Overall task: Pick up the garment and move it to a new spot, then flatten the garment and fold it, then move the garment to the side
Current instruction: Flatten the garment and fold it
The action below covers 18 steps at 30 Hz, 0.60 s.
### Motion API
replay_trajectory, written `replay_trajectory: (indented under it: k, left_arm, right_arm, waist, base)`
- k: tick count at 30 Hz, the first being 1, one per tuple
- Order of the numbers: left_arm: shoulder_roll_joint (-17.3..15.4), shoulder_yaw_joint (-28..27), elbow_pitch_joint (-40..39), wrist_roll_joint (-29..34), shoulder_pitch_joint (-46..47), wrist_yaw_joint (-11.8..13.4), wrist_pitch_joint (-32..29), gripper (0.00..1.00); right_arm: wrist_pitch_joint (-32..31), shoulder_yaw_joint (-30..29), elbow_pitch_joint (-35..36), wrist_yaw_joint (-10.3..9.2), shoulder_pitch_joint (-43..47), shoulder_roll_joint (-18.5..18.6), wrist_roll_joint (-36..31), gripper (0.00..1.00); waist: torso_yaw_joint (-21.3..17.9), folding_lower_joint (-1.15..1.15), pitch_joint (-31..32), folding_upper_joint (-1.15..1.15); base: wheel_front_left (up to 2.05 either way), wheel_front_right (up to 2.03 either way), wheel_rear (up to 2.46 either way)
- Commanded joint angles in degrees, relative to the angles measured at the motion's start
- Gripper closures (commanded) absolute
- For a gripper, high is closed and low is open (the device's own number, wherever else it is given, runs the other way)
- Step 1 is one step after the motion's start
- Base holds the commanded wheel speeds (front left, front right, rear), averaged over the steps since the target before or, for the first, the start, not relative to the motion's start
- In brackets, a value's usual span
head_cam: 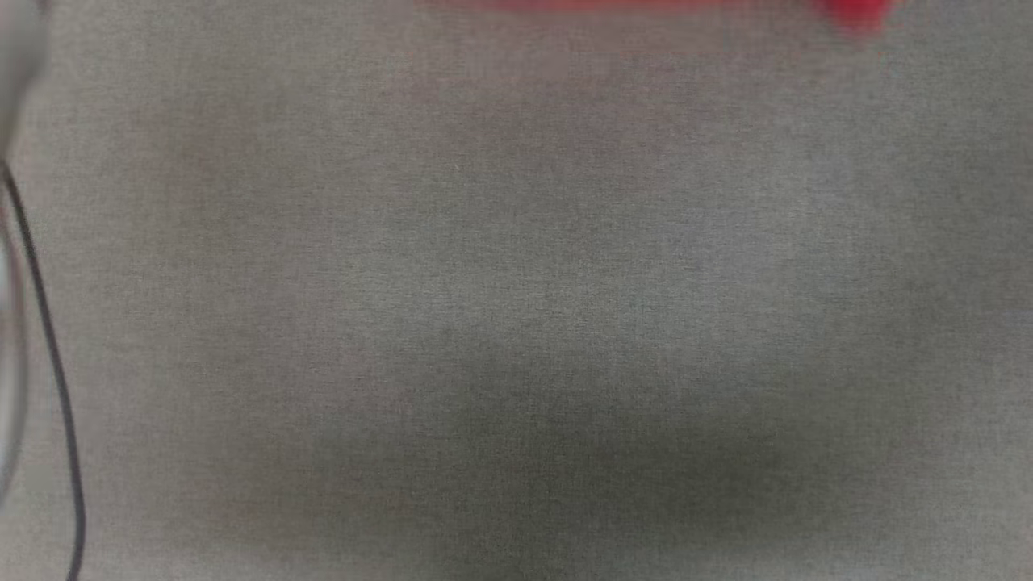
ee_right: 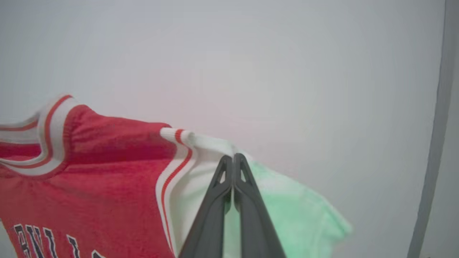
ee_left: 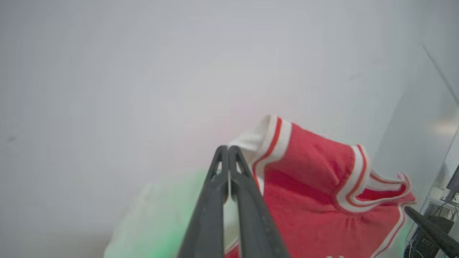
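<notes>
In the head view, a grey cloth-covered counter [head_cam: 516, 323] is seen, blurred throughout, and a red strip of the garment [head_cam: 855, 14] is cut by the frame edge from 12 to 1 o'clock. A thin dark cable [head_cam: 48, 347] is seen running down the frame from 9 to 7 o'clock, beside a pale blurred shape at 10 o'clock that cannot be identified. In the left wrist view, the left end effector [ee_left: 228, 148] is seen rising from 6 o'clock with its two dark fingers [ee_left: 208, 208] pressed together, and a fold of the white sleeve [ee_left: 251, 141] is pinched at their tips. The garment is held up in the air against a pale wall [ee_left: 143, 71]; its red body is spread from the centre toward 4 o'clock, with striped red-and-white trim [ee_left: 355, 179] looped along the armhole and neck. A dark tapered bar [ee_left: 430, 231] is seen at 4 o'clock. In the right wrist view, the right end effector [ee_right: 233, 157] is likewise closed, fingers together, clamped on the edge of the other white sleeve [ee_right: 211, 143] just past centre. The red body is hung from 9 toward 7 o'clock, where dark white-outlined letters [ee_right: 36, 236] are partly shown. The sleeve beyond the fingers is tinted green toward 4 o'clock, and a grey upright strip [ee_right: 435, 143] is seen at 3 o'clock.
</notes>
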<state>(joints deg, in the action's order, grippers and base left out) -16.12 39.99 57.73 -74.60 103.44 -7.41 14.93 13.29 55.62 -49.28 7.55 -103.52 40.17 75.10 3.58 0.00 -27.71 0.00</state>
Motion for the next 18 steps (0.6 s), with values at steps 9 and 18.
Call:
replay_trajectory:
  k: [9, 18]
  left_arm:
    - [1.4, -2.1, -4.7, 1.2, -13.3, -0.1, -0.2, 1.00]
    - [-6.1, -0.4, -22.6, -8.8, -42.8, -0.1, -1.1, 1.00]
  right_arm:
    - [-2.4, 5.0, 1.9, -0.11, 8.1, 2.1, 0.3, 1.00]
    - [-4.1, 10.4, 13.8, -0.13, 29.2, 12.5, 6.6, 1.00]
  waist:
    - [0.1, 0.00, 2.8, 0.00]
    - [0.4, 0.00, 5.8, 0.00]
  base:
    - [0.00, 0.00, 0.00]
    - [0.00, 0.00, 0.00]
